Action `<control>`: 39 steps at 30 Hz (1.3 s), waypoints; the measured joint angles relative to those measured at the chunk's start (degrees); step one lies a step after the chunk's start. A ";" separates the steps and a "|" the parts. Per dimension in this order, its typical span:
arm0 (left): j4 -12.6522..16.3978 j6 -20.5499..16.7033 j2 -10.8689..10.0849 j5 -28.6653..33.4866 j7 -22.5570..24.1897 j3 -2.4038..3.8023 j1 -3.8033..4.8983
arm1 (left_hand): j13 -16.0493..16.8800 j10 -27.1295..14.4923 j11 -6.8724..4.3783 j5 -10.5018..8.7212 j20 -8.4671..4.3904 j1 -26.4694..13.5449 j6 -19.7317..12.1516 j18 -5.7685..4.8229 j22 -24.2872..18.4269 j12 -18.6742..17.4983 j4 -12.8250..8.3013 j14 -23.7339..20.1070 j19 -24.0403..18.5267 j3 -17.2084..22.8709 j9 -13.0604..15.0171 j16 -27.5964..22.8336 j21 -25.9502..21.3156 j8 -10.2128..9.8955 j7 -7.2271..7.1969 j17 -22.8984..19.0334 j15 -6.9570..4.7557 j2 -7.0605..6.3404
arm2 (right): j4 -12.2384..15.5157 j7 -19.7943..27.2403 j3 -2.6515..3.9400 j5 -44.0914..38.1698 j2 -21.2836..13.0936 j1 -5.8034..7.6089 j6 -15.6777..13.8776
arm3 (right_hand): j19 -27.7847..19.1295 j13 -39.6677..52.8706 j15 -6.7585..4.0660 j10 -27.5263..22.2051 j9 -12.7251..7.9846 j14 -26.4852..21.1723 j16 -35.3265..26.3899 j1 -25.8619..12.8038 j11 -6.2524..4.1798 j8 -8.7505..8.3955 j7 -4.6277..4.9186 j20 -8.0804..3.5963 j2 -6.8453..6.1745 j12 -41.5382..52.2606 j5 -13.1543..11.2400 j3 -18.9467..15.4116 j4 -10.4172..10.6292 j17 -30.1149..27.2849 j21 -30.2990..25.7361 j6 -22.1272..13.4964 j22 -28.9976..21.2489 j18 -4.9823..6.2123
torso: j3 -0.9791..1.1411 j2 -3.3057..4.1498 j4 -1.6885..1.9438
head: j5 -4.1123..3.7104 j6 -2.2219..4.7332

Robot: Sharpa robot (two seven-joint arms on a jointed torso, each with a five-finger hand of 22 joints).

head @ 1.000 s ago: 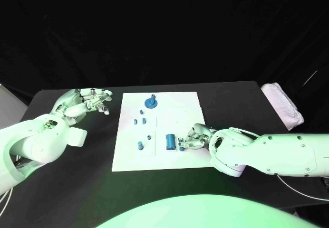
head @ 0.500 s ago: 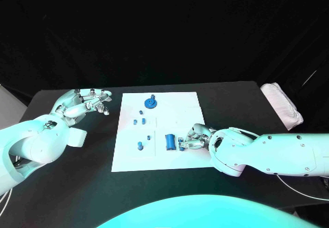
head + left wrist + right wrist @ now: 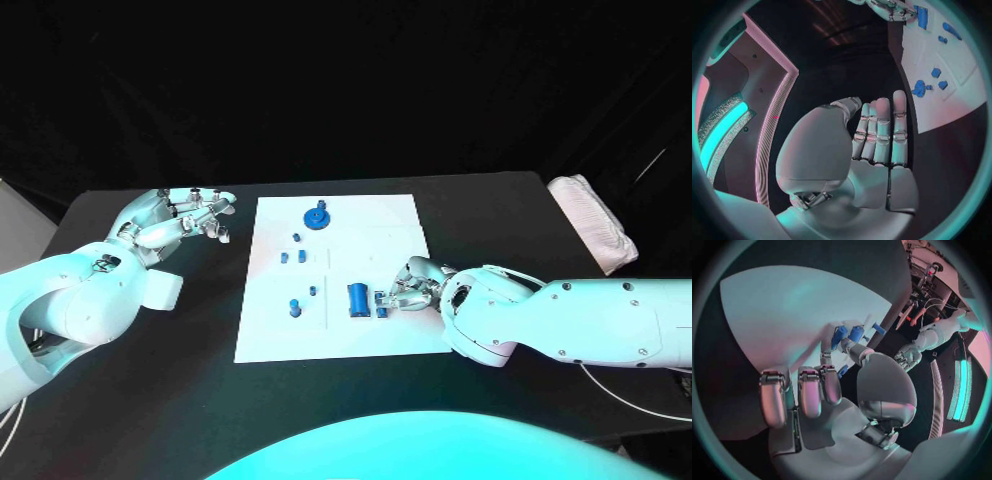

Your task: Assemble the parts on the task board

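Black cloth covers the table [image 3: 173,360] and hangs as a dark backdrop behind it, and the white task board [image 3: 397,340] is laid in the middle. Nearest the robot, the right hand [image 3: 414,287] is lowered over the board's right side, fingers curled just above a small blue part [image 3: 382,297] that lies on the board; in the right wrist view small blue pieces [image 3: 848,334] are seen between thumb and finger, but this hand is judged not to be gripping a part. Just beside it, a larger blue cylinder [image 3: 358,297] lies on the board, and a small blue peg [image 3: 294,306] is seen further left at the same depth. Beyond these, three small blue pieces [image 3: 296,254] are scattered near the board's middle, apparently loose. At the far end a round blue gear-like part [image 3: 316,215] is found, possibly seated, though this cannot be told for certain. Off the board, to its left and near its far corner, the left hand [image 3: 180,215] is held above the bare table with fingers apart and nothing in it. A pale folded cloth [image 3: 599,225] is left at the table's far right edge. Progress is judged as early: most pieces lie unassembled, and none is being handled
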 measured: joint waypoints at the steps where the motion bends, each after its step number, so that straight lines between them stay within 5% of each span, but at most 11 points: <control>1: 0.00 0.00 0.01 0.00 0.00 0.00 0.00 | 0.00 0.00 0.00 0.00 0.00 0.00 0.00 0.00 0.00 0.00 0.00 0.00 0.00 0.00 0.00 0.00 0.00 0.00 0.00 0.00 0.00 0.00 | -0.20 0.11 0.01 0.00 0.04 0.04 -0.02 | 0.00 0.00 0.00 0.00 0.00 0.00 0.00 0.00 0.00 0.00 0.00 0.00 0.00 0.00 0.00 -0.14 0.14 0.00 0.00 0.00 0.00 0.00 | 0.00 0.00 0.00 | -0.01 0.01; 18: -0.06 0.00 0.13 0.00 -0.05 0.00 0.00 | 0.01 0.00 0.00 0.00 0.00 0.00 0.00 0.00 0.00 0.00 0.00 0.00 0.00 0.00 0.00 0.00 0.00 0.00 0.00 -0.01 0.00 0.00 | -3.04 1.88 0.15 0.14 0.81 0.77 -0.05 | 0.00 -0.01 0.00 0.00 0.00 0.00 0.00 1.81 0.00 0.00 0.09 0.00 -0.50 -0.02 0.00 -3.46 0.16 0.00 0.00 -0.10 -0.01 0.00 | -0.01 0.01 0.03 | -0.06 -0.21; 26: -0.12 0.00 0.19 0.00 -0.10 0.00 0.00 | -0.04 0.00 0.00 0.00 0.00 0.00 0.00 0.00 0.01 0.00 0.00 0.00 0.00 0.00 0.00 0.00 0.00 0.00 0.00 -0.01 0.00 0.00 | -3.01 2.83 0.16 0.39 0.64 0.83 0.17 | 0.00 -0.01 0.00 0.00 -0.10 0.00 0.00 2.94 0.00 0.00 0.19 0.00 -1.28 -0.45 0.00 -7.22 1.00 0.00 0.00 -0.20 -0.02 0.00 | -0.02 -0.03 0.01 | -0.16 -0.25; 33: -0.16 0.00 0.30 0.00 -0.15 0.00 0.00 | -0.04 0.00 0.00 0.00 0.00 0.00 0.00 0.00 0.01 0.00 0.00 0.00 0.00 0.00 0.00 0.00 0.00 0.00 0.00 -0.02 0.00 0.00 | -2.45 5.09 0.16 1.42 -0.10 0.83 -1.16 | 0.00 -0.01 0.00 0.00 -0.42 0.00 0.00 2.98 0.00 0.00 0.38 0.00 -1.32 -1.11 0.00 -12.94 4.57 0.00 0.00 -0.39 -0.02 0.00 | -0.03 -0.04 -0.03 | -0.13 -0.12; 39: -0.18 0.00 0.28 0.00 -0.17 0.00 0.00 | -0.04 0.00 0.00 0.00 0.00 0.00 0.00 0.00 0.01 0.00 0.00 0.00 0.00 0.00 0.00 0.00 0.00 0.00 0.00 0.03 0.00 0.00 | -1.55 7.42 0.16 2.82 -1.43 0.83 -0.93 | 0.00 -0.02 0.00 0.00 -0.75 0.00 0.00 7.56 0.00 0.00 0.56 0.00 -1.63 -1.41 0.00 -15.57 4.15 0.00 0.00 -0.57 -0.02 0.00 | -0.01 -0.03 0.03 | -0.13 -0.07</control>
